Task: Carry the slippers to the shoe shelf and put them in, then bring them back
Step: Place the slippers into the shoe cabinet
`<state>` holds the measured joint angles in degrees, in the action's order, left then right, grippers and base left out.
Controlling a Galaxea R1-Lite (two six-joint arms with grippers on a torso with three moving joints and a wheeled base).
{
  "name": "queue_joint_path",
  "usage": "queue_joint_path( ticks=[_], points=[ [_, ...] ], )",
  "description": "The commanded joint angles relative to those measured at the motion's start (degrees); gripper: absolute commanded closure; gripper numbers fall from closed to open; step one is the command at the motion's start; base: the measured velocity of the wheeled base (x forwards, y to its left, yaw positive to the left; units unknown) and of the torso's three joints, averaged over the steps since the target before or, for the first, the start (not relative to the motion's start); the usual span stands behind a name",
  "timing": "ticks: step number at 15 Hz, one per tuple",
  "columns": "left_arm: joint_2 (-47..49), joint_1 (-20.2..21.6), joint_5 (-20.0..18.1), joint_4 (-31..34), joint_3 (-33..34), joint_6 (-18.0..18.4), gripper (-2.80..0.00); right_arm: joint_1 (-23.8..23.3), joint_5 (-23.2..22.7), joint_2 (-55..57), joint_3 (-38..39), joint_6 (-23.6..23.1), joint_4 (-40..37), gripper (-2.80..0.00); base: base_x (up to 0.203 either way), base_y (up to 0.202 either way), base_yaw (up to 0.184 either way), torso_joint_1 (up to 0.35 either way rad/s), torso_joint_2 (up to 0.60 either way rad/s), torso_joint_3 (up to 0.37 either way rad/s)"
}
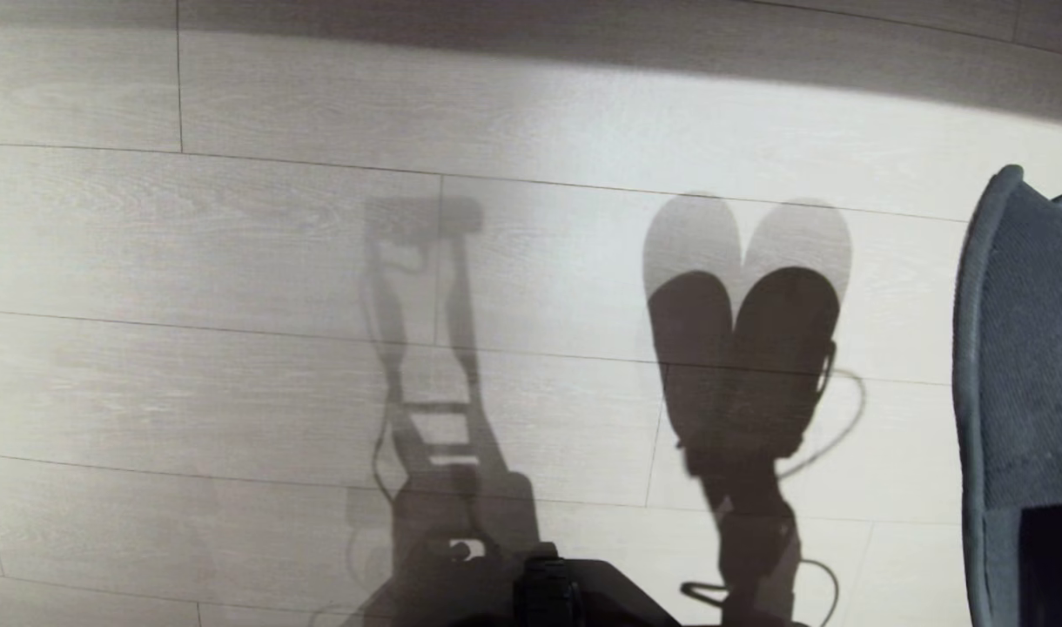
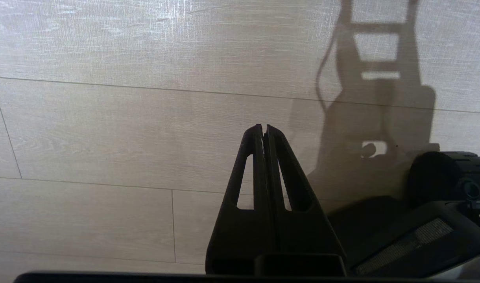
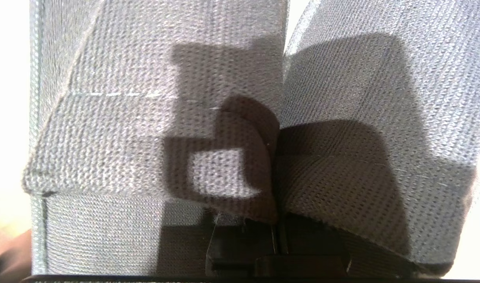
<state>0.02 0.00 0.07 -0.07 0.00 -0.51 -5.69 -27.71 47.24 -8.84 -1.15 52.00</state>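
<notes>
Floor (image 1: 235, 348): pale wood-look planks, filling the head view; carries shadows of both arms and of two rounded slipper shapes side by side

Slippers (image 3: 145, 118): grey woven fabric pair, raised off the floor, fanned out to either side directly ahead of the right gripper; in the head view one (image 1: 1018, 366) is cut off at the right edge, so neither shows whole

Right gripper (image 3: 277, 239): mostly hidden behind fabric, only the dark finger bases visible; fingers clenched on the slippers where the two meet

Left gripper (image 2: 264, 131): hangs above bare floor, fingers pressed together, holding nothing; only the robot base lies beside it

Robot base (image 2: 440, 220): dark, partly cut off, beside the left gripper
</notes>
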Motion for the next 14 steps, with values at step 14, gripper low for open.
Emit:
queue_joint_path(
  ticks=[14],
  points=[
    [-0.1,0.1,0.0,0.0,0.1,0.0,0.0,5.2,12.1,-41.0,4.5,0.2,-39.6,0.0,0.0,0.0,0.0,0.0,0.0,0.0]
  ],
)
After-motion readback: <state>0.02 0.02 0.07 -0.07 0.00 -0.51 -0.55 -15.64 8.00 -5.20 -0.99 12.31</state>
